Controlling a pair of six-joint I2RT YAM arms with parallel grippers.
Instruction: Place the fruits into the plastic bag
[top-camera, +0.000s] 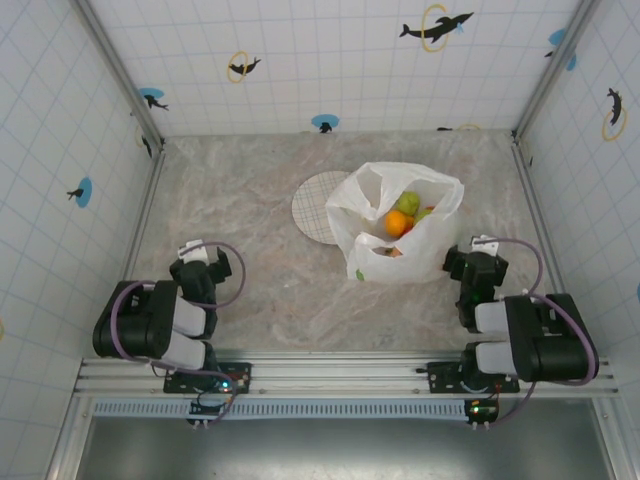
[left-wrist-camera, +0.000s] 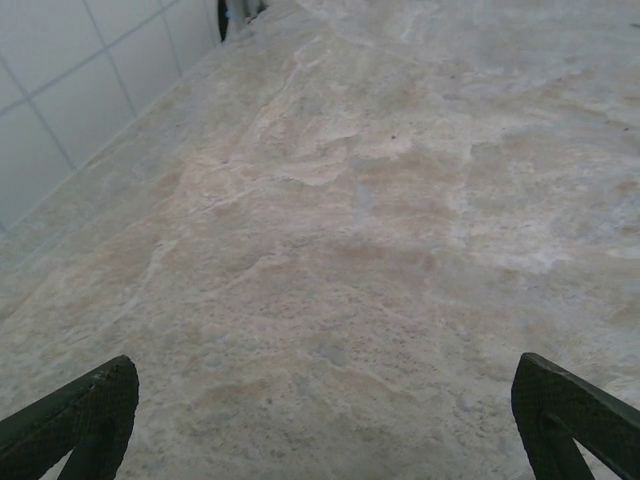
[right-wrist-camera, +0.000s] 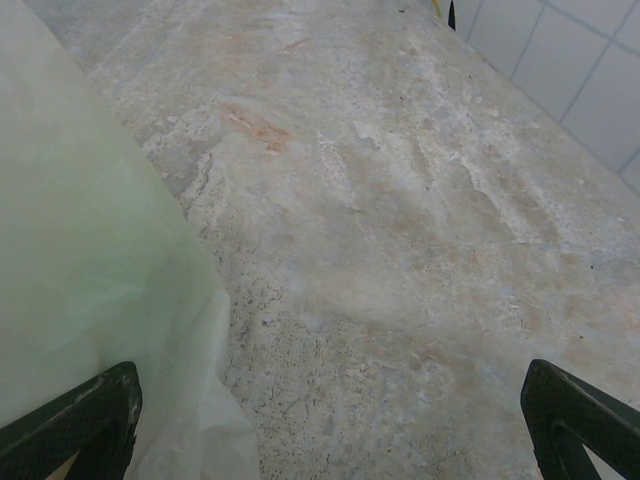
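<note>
The white plastic bag (top-camera: 395, 225) stands open right of the table's middle. Inside its mouth lie fruits: an orange one (top-camera: 397, 223), a green one (top-camera: 407, 203) and a bit of red beside them. The rest of the bag's inside is hidden by its walls. My left gripper (top-camera: 203, 262) rests near the left front of the table, open and empty over bare marble (left-wrist-camera: 330, 430). My right gripper (top-camera: 478, 268) sits just right of the bag, open with nothing between its fingers (right-wrist-camera: 330, 430). The bag's translucent wall (right-wrist-camera: 90, 270) fills the left side of the right wrist view, close to the left finger (right-wrist-camera: 85, 420).
A flat white round plate (top-camera: 318, 205) lies partly under the bag's left side. Tiled walls close in the table on three sides. Metal rails run along the near edge by the arm bases.
</note>
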